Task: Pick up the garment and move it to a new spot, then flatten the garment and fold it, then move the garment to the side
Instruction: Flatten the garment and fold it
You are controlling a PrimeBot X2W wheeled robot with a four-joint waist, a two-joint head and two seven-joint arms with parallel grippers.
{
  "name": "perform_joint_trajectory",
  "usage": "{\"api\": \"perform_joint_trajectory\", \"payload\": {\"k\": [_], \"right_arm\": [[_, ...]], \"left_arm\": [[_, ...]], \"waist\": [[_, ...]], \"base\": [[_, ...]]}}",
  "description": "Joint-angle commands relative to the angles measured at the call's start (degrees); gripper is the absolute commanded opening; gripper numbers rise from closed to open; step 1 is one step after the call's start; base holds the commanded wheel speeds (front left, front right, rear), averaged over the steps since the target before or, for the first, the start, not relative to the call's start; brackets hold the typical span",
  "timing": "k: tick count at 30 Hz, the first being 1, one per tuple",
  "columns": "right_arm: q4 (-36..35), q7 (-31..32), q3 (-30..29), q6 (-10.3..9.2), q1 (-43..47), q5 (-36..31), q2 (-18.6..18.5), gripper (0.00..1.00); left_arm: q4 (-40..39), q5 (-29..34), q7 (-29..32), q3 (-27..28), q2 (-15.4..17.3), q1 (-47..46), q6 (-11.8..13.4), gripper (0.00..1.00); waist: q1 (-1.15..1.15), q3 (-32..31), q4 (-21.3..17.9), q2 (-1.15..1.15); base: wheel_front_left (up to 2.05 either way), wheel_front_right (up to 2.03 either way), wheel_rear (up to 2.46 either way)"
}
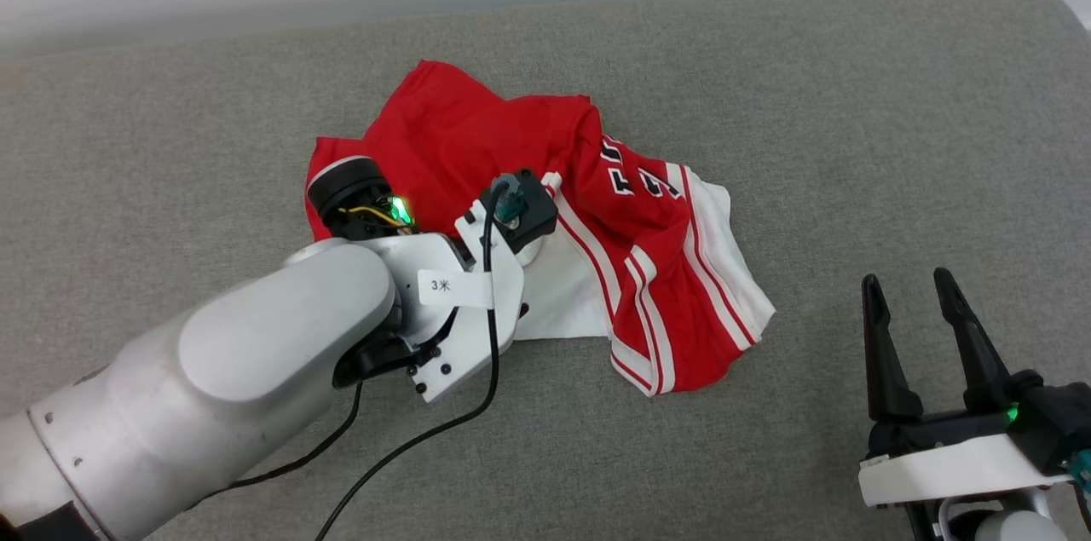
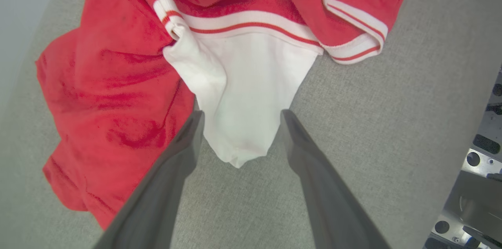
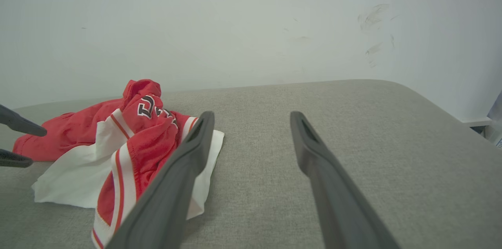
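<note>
The garment [image 1: 477, 132] lies crumpled mid-surface: red cloth, white sleeves, striped trim and part of the black lettering showing. My left arm [image 1: 281, 353] reaches over its near left edge, with the wrist above the white sleeve. In the left wrist view the left gripper [image 2: 241, 113] is open, and the tip of the white sleeve [image 2: 243, 84] lies between its two fingers, ungripped. My right gripper [image 1: 905, 279] stands open and empty at the lower right, well clear of the cloth. From the right wrist, the right gripper [image 3: 252, 115] points past the garment [image 3: 149, 143], and the left gripper [image 3: 37, 147] shows at the far left.
The grey upholstered surface [image 1: 852, 141] stretches wide to the right of the garment and ends in a rounded far right corner. A pale wall [image 3: 251, 25] rises behind it. A black cable [image 1: 409, 443] hangs from my left wrist over the near surface.
</note>
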Motion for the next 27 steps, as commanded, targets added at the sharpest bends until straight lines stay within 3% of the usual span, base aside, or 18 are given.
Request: {"api": "perform_joint_trajectory", "payload": {"k": [1, 10, 24, 25, 26, 27], "right_arm": [[-0.4, -0.1, 0.1, -0.04, -1.1, 0.3, 0.1, 1.00], [-0.6, -0.1, 0.8, -0.04, -3.8, 1.3, 0.1, 1.00], [-0.2, -0.1, 1.5, -0.04, -4.9, 1.2, 0.1, 1.00], [-0.2, -0.1, 1.7, -0.04, -5.0, 1.2, 0.1, 1.00], [-0.1, -0.1, 1.8, -0.04, -5.0, 1.2, 0.1, 1.00], [-0.1, -0.1, 1.9, -0.04, -5.0, 1.3, 0.1, 1.00]], "left_arm": [[-0.6, 0.4, 2.3, -0.2, 0.3, 0.7, 0.0, 1.00], [-3.2, 4.9, 11.5, -0.2, 2.1, 6.6, 0.0, 1.00], [1.5, 8.4, 10.8, -0.5, 3.3, 6.6, 0.4, 1.00], [1.6, 8.5, 11.0, -0.5, 3.3, 6.9, 0.4, 0.53], [1.6, 8.9, 11.1, -0.5, 3.4, 7.2, 0.4, 0.14], [1.6, 8.9, 11.3, -0.5, 3.4, 7.5, 0.4, 0.00]], "waist": [[-0.01, 1.3, -0.8, 0.00], [-0.01, 5.5, -2.5, 0.00], [-0.01, 6.8, -2.8, 0.00], [-0.01, 6.8, -2.8, 0.00], [-0.01, 6.7, -2.9, 0.00], [-0.01, 6.7, -3.0, 0.00]], "base": [[0.00, 0.00, 0.00], [0.00, 0.00, 0.00], [0.00, 0.00, 0.00], [0.00, 0.00, 0.00], [0.00, 0.00, 0.00], [0.00, 0.00, 0.00]]}}
